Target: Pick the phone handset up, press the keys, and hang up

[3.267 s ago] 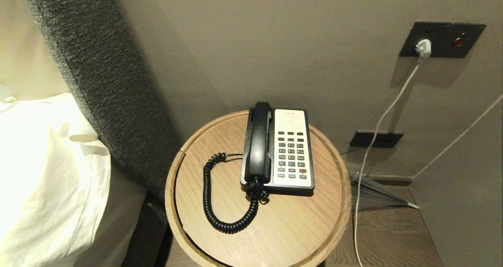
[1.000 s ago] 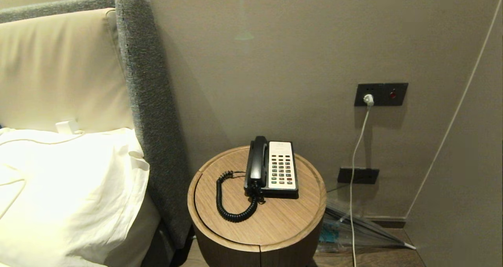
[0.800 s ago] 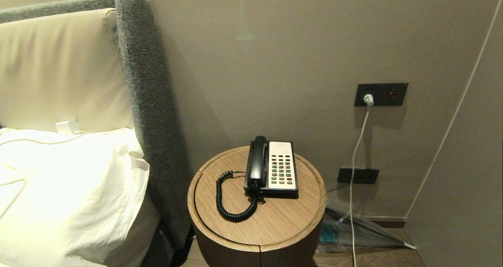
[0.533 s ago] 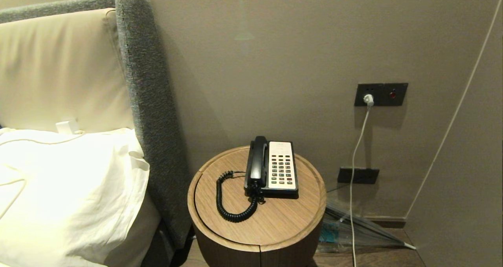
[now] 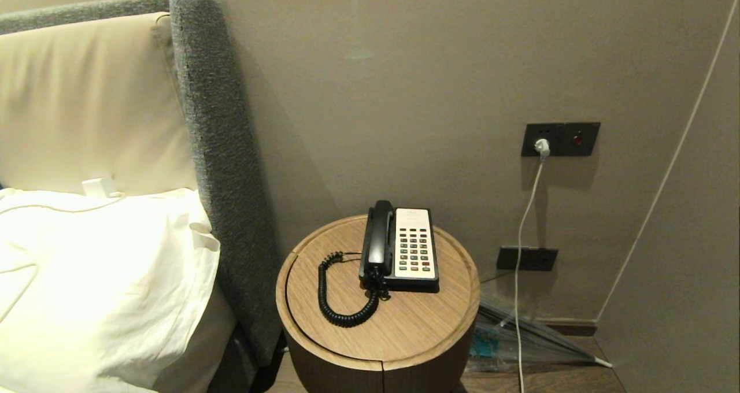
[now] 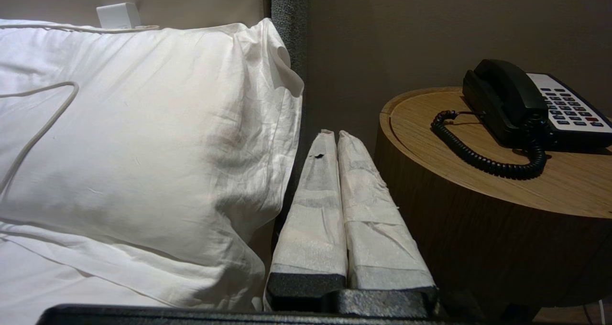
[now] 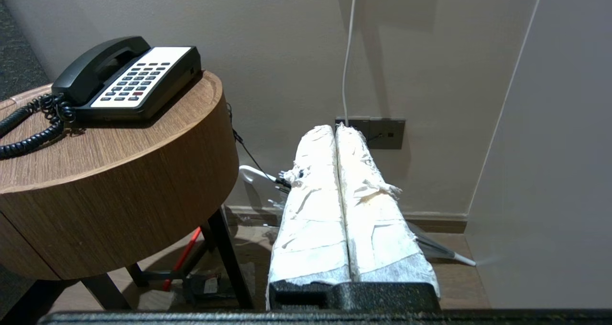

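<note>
Compared with a few seconds back, the whole head view has pulled away: the phone filled the middle then, and now the bed, the wall and the floor all show, so the camera has backed off and risen while nothing on the counter has shifted. Over the last second the view has held steady. I judge the handset is back in its cradle and the robot is holding still, the task at or near its end.

The plain taupe wall fills the background, with a grey fabric headboard edge and a white pillow on the bed to the left. A dark socket plate holds a white plug with a thin white cable hanging to the wooden floor.

The round, wood-grained counter stands between bed and corner. On it sits the black-and-white phone base, and the long black plastic handset lies along the base's left side, its black coiled cord looping over the wood.

The left claw hangs low between pillow and counter, wrapped fingers pressed together and empty. The right claw hangs beside the counter's other side, also together, holding nothing.
</note>
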### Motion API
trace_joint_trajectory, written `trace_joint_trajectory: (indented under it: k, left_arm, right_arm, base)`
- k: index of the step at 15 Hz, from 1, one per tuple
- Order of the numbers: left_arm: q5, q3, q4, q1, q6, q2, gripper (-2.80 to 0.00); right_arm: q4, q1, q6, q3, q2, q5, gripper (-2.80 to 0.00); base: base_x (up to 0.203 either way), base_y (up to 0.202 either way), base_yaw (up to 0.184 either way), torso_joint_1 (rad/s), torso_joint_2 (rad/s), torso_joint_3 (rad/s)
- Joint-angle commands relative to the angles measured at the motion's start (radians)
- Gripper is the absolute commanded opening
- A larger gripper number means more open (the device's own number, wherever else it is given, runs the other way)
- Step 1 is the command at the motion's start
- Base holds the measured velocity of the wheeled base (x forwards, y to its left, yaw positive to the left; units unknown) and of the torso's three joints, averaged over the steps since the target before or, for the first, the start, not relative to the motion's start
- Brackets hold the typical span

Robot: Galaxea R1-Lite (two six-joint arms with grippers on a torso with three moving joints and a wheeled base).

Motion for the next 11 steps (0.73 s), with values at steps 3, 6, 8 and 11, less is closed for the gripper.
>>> trace_joint_trajectory:
  k: [3, 6, 8, 11]
  left_arm:
    - [0.000, 0.040, -0.001, 0.001, 0.000, 0.001, -2.80]
    - [0.000, 0.040, -0.001, -0.001, 0.000, 0.002, -2.80]
    - [0.000, 0.040, -0.001, 0.000, 0.000, 0.000, -2.80]
    - [0.000, 0.040, -0.001, 0.000, 0.000, 0.000, -2.80]
  right_arm:
    - [-0.002, 0.000, -0.003, 0.017, 0.003, 0.001, -2.80]
    - [-0.003, 0.000, -0.007, 0.017, 0.003, 0.002, -2.80]
    - [0.001, 0.000, -0.002, 0.015, 0.002, 0.001, -2.80]
    - [-0.001, 0.000, 0.000, 0.015, 0.001, 0.001, -2.80]
  base:
    - [0.000, 0.000, 0.000, 0.000, 0.00, 0.000]
    - [0.000, 0.000, 0.000, 0.000, 0.00, 0.000]
    - [0.000, 0.000, 0.000, 0.000, 0.00, 0.000]
    - [0.000, 0.000, 0.000, 0.000, 0.00, 0.000]
